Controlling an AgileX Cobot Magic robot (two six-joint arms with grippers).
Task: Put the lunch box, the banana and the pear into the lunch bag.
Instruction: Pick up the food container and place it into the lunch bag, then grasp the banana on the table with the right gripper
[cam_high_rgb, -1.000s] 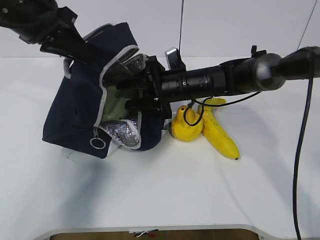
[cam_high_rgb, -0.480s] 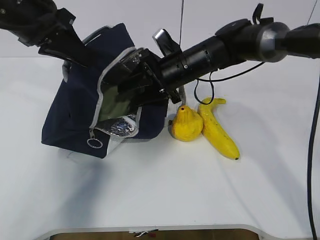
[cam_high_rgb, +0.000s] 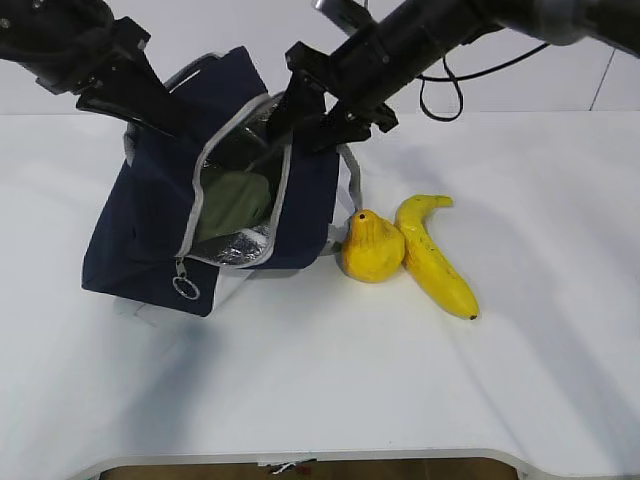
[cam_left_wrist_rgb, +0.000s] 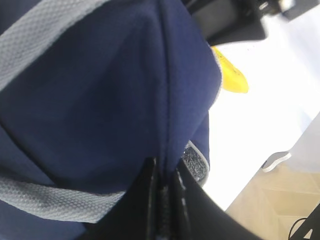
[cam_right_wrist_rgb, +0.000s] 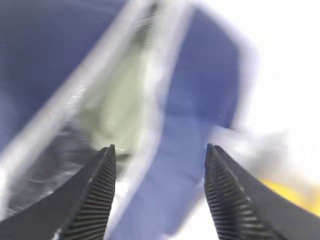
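The navy lunch bag lies tilted on the white table with its mouth open toward the camera. The lunch box, with a sage-green lid, rests inside it on the foil lining. My left gripper is shut on the bag's upper back fabric and holds it up. My right gripper is open and empty just above the bag's mouth; in its wrist view the lunch box lies below. The pear and the banana lie side by side, touching, right of the bag.
The bag's zipper pull ring hangs at its lower front. A grey handle droops toward the pear. The right arm's cable loops above the fruit. The table's front edge is near.
My right gripper has let go of the lunch box inside the bag and pulled back up and to the right, out of the mouth. The bag's opening now stands wider.
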